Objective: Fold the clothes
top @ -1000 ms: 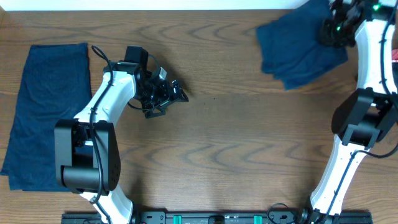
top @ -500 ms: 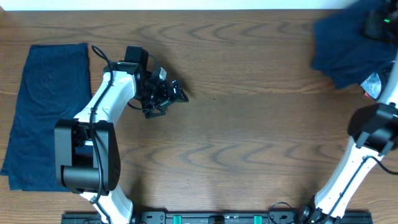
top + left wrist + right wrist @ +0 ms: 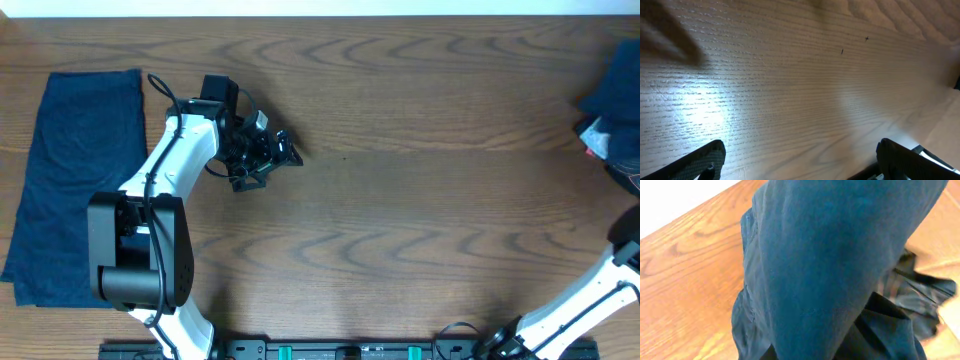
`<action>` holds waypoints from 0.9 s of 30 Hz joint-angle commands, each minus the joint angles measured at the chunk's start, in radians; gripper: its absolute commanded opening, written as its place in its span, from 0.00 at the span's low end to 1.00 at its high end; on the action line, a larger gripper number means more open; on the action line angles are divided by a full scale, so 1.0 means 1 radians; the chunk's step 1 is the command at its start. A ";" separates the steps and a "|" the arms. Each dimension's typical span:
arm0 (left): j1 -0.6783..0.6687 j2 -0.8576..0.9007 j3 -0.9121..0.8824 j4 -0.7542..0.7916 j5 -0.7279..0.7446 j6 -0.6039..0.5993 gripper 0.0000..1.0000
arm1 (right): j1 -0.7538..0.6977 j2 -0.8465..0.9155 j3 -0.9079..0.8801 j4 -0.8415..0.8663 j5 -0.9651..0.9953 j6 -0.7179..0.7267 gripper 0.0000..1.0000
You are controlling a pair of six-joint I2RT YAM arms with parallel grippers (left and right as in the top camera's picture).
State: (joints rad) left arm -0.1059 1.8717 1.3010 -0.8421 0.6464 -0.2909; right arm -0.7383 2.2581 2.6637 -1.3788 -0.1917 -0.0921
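As the right arm [image 3: 622, 272] swings outward, the right hand leaves the overhead view and takes the garment [image 3: 614, 108] with it. That cloth is now much farther out than a second ago, and only a dark strip of it shows at the table's [image 3: 400, 230] right edge. In the wrist view it hangs directly in front of the hand and fills the frame, hiding the fingers, but the hand is clamped shut. The hanging drape suggests a hold. Below and beyond the hand lies crumpled cloth [image 3: 912, 305], probably more clothes.

The left hand [image 3: 276, 160] has not moved. It hovers over bare wood with its fingers [image 3: 700, 159] spread wide and nothing between them. Behind it, past its own arm, a second garment [image 3: 75, 180] lies flat and long at the table's left edge, unchanged.

The shift probably means the right arm is carrying its piece away from the work area, perhaps to a pile. The middle of the table then stands ready for the next piece, likely the one by the left arm.
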 commanded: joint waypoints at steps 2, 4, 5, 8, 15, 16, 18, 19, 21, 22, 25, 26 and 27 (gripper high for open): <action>-0.018 -0.007 -0.004 -0.007 -0.011 -0.002 0.98 | -0.064 -0.037 0.025 -0.010 -0.122 -0.010 0.01; -0.029 -0.007 -0.004 -0.007 -0.011 -0.003 0.98 | -0.081 -0.037 0.025 -0.013 -0.150 -0.010 0.01; -0.036 -0.007 -0.004 -0.006 -0.011 -0.003 0.98 | -0.085 -0.037 0.025 -0.013 -0.158 -0.010 0.01; -0.051 -0.007 -0.004 -0.006 -0.011 -0.010 0.98 | -0.085 -0.037 0.025 -0.014 -0.163 0.008 0.01; -0.065 -0.007 -0.004 -0.006 -0.011 -0.010 0.98 | -0.083 -0.036 0.025 -0.017 -0.179 0.056 0.13; -0.065 -0.007 -0.004 -0.006 -0.011 -0.010 0.98 | -0.084 -0.036 0.025 -0.017 -0.179 0.063 0.02; -0.065 -0.007 -0.004 -0.007 -0.011 -0.010 0.98 | -0.084 -0.036 0.025 -0.018 -0.179 0.062 0.01; -0.065 -0.007 -0.004 -0.007 -0.011 -0.010 0.98 | -0.084 -0.036 0.025 -0.018 -0.179 0.062 0.03; -0.065 -0.007 -0.004 -0.006 -0.011 -0.010 0.98 | -0.084 -0.036 0.025 -0.019 -0.179 0.062 0.04; -0.065 -0.007 -0.004 -0.006 -0.011 -0.010 0.98 | -0.084 -0.036 0.025 -0.018 -0.179 0.062 0.03; -0.065 -0.007 -0.004 -0.006 -0.011 -0.010 0.98 | -0.084 -0.036 0.025 -0.013 -0.179 0.062 0.05; -0.065 -0.007 -0.004 -0.006 -0.011 -0.010 0.98 | -0.084 -0.036 0.025 -0.011 -0.179 0.062 0.12; -0.065 -0.007 -0.004 -0.006 -0.011 -0.010 0.98 | -0.083 -0.036 0.025 -0.011 -0.180 0.062 0.25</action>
State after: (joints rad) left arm -0.1715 1.8717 1.3010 -0.8417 0.6468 -0.2924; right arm -0.8249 2.2578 2.6648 -1.3937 -0.3527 -0.0311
